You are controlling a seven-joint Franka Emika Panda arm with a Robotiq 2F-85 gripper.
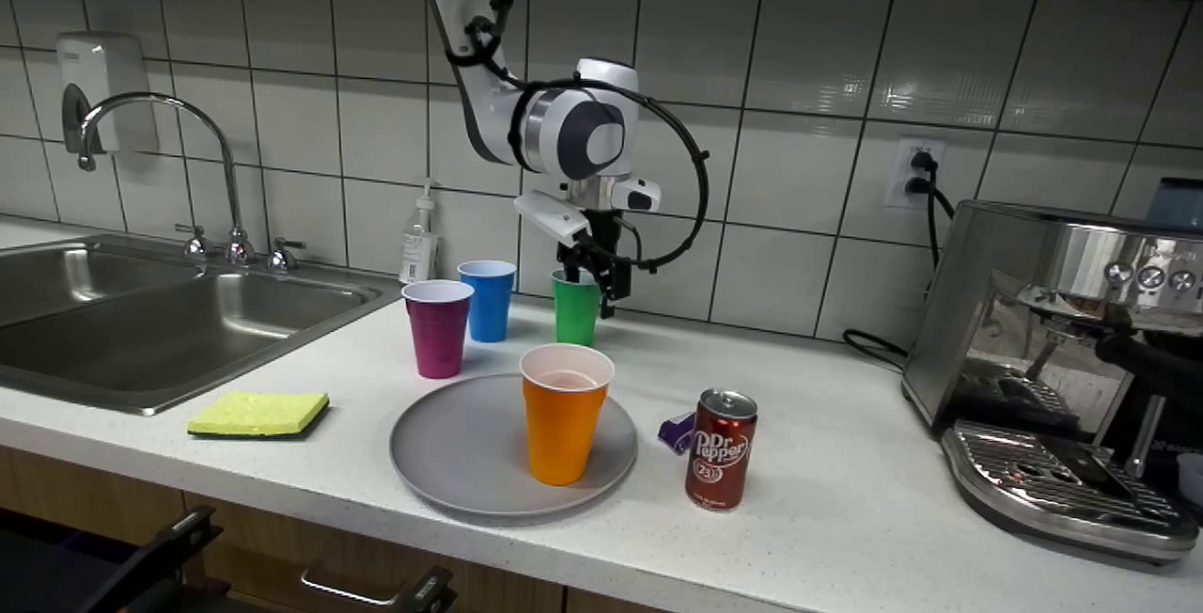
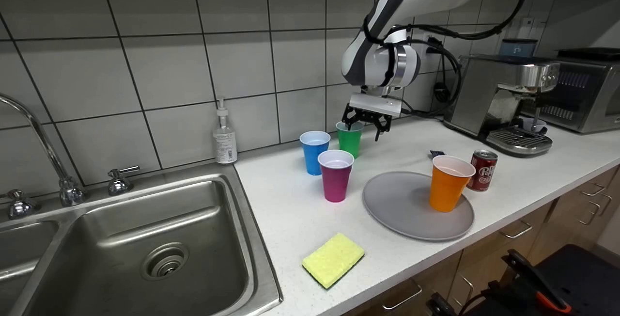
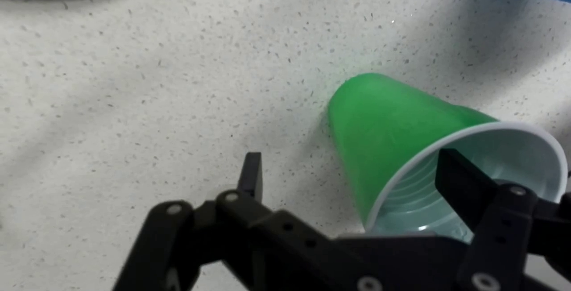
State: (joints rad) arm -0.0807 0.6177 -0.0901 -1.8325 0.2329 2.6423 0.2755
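My gripper [image 3: 351, 159] stands open over the green cup [image 3: 383, 117]. In the wrist view one finger [image 3: 464, 184] reaches inside the cup's white rim, while the opposite finger [image 3: 251, 175] is outside, over bare counter. The rim and wall lie between them, ungripped; whether either finger touches the cup I cannot tell. Both exterior views show the green cup [image 1: 575, 317] upright near the tiled wall, under the gripper [image 2: 363, 131]. Close by are an upright blue cup [image 2: 315, 156] and a magenta cup [image 2: 336, 180]. An orange cup [image 1: 564, 425] stands on a grey plate [image 1: 451, 453].
A Dr Pepper can [image 1: 721, 453] and a small purple wrapper [image 1: 677, 432] sit beside the plate. A yellow sponge [image 2: 333, 260] lies near the sink [image 2: 261, 258]. A soap bottle [image 2: 225, 136] is by the wall; an espresso machine [image 1: 1034, 340] occupies the far end.
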